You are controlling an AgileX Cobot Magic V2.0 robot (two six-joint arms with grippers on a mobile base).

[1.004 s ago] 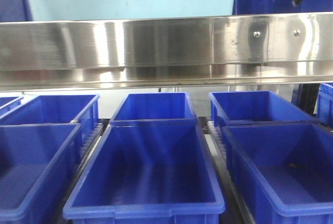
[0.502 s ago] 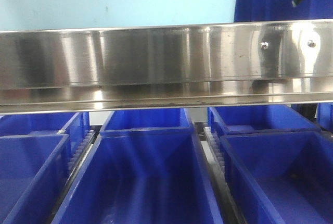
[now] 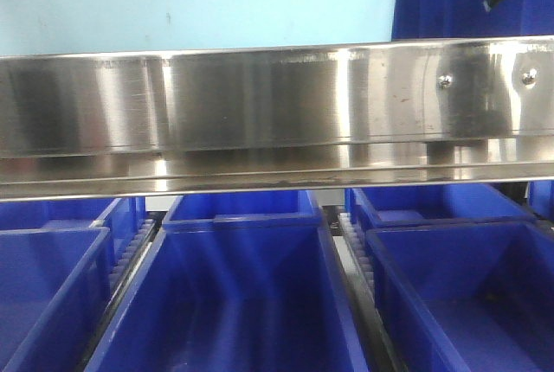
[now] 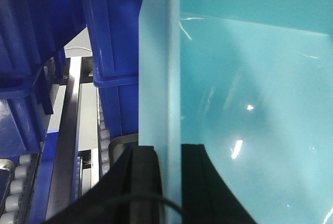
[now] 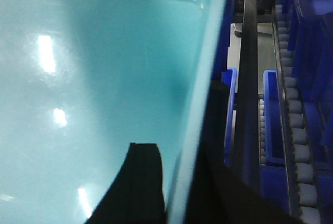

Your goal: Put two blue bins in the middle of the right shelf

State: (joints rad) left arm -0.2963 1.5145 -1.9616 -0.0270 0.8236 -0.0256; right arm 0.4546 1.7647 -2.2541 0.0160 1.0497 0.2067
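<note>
Across the middle of the front-facing view runs a broad brushed-steel shelf rail [image 3: 260,112]. Below it three dark blue open plastic bins sit side by side: one at lower centre [image 3: 234,303], one at lower left [image 3: 43,294], one at lower right [image 3: 467,294]. More blue bins stand behind them, and a white roller strip [image 3: 353,238] shows between centre and right. Above the rail a pale turquoise surface fills the upper left; whether it belongs to the carried bin I cannot tell. No gripper shows here.

At the bottom of the left wrist view, the left gripper [image 4: 169,153] pinches the upright rim of a pale turquoise plastic bin [image 4: 250,78]. One black finger [image 4: 143,182] lies outside the wall and the other inside, jaws narrow on it. Stacked dark blue bins [image 4: 114,36] and a grey roller track [image 4: 104,140] lie at the left.

Low in the right wrist view, the right gripper [image 5: 179,151] clamps the pale turquoise plastic bin [image 5: 104,78] the same way, a black finger [image 5: 143,182] on each face of the wall. A roller conveyor [image 5: 296,130] runs along the right edge.
</note>
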